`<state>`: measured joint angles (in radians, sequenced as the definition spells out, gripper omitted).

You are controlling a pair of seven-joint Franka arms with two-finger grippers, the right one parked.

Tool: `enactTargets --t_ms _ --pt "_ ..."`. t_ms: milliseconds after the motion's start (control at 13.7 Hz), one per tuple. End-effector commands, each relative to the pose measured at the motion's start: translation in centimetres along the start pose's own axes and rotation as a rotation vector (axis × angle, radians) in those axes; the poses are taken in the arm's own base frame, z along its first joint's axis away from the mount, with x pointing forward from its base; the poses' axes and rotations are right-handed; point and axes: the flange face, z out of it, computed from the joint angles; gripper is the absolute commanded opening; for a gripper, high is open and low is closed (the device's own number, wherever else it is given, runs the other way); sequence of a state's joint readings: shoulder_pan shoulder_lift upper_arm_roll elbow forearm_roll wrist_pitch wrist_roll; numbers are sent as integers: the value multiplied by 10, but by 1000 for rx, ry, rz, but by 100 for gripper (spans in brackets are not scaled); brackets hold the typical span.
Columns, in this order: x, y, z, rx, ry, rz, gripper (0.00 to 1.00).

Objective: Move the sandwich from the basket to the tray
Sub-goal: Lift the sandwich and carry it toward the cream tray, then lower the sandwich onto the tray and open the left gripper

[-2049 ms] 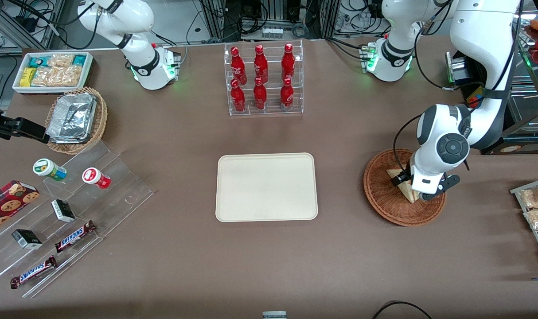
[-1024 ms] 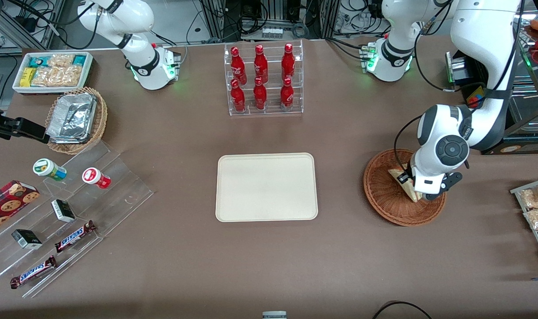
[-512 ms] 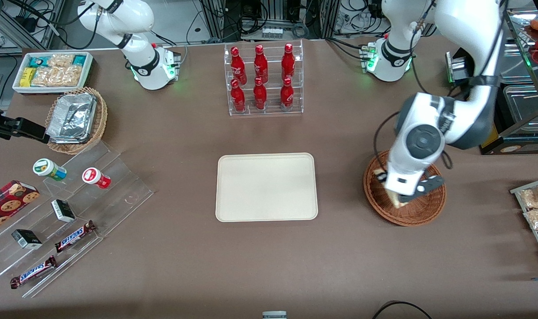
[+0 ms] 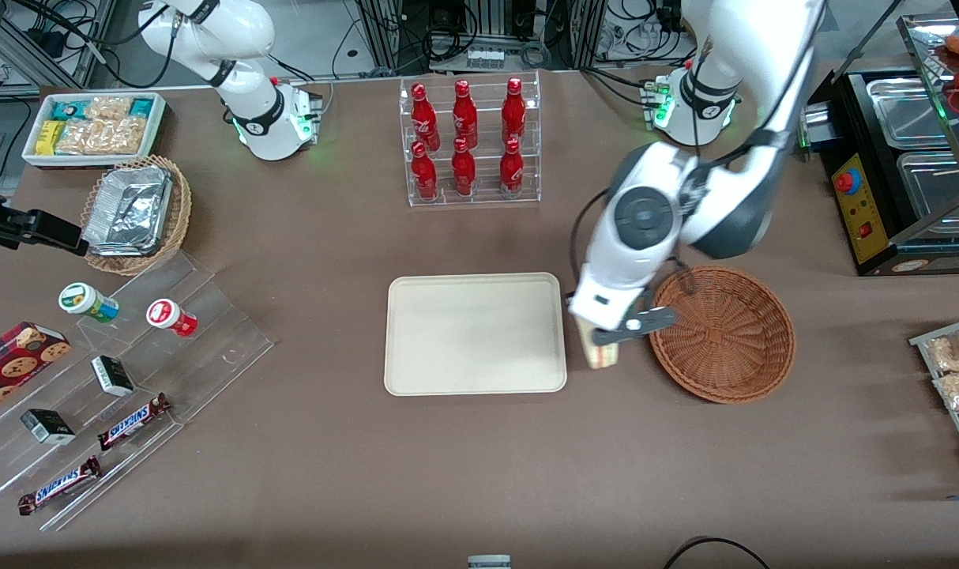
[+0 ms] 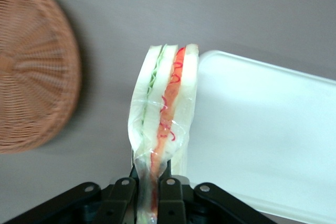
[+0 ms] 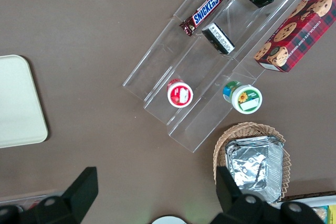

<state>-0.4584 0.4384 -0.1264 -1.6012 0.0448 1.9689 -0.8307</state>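
Note:
My left gripper [image 4: 606, 336] [image 5: 147, 192] is shut on the clear-wrapped sandwich [image 5: 164, 114], a pale wedge with red-orange and green filling on its cut edge. It hangs above the brown table between the basket [image 4: 724, 336] and the tray [image 4: 475, 333], at the tray's short edge. In the front view only the sandwich's lower tip [image 4: 603, 356] shows under the arm. The reddish-brown wicker basket [image 5: 31, 77] holds nothing. The cream tray [image 5: 262, 135] is bare.
A clear rack of red bottles [image 4: 469, 142] stands farther from the front camera than the tray. Toward the parked arm's end lie a tan basket of foil packs [image 4: 136, 213], a white snack bin [image 4: 94, 126] and stepped acrylic shelves [image 4: 124, 371]. A black appliance [image 4: 882, 158] stands toward the working arm's end.
The left gripper lifted the sandwich out of the basket and carried it sideways to the tray's edge. The basket now holds nothing.

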Motion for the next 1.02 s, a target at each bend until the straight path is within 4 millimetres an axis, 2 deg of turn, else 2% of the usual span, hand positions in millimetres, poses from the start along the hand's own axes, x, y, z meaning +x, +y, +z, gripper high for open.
enactTargets --t_ms 0,146,366,951 --pt "3 52 28 -41 6 52 0" --pt "-12 76 44 -67 -11 113 0" --pt "-30 97 70 -60 -51 142 0" --pt "-36 95 96 22 -75 174 0"
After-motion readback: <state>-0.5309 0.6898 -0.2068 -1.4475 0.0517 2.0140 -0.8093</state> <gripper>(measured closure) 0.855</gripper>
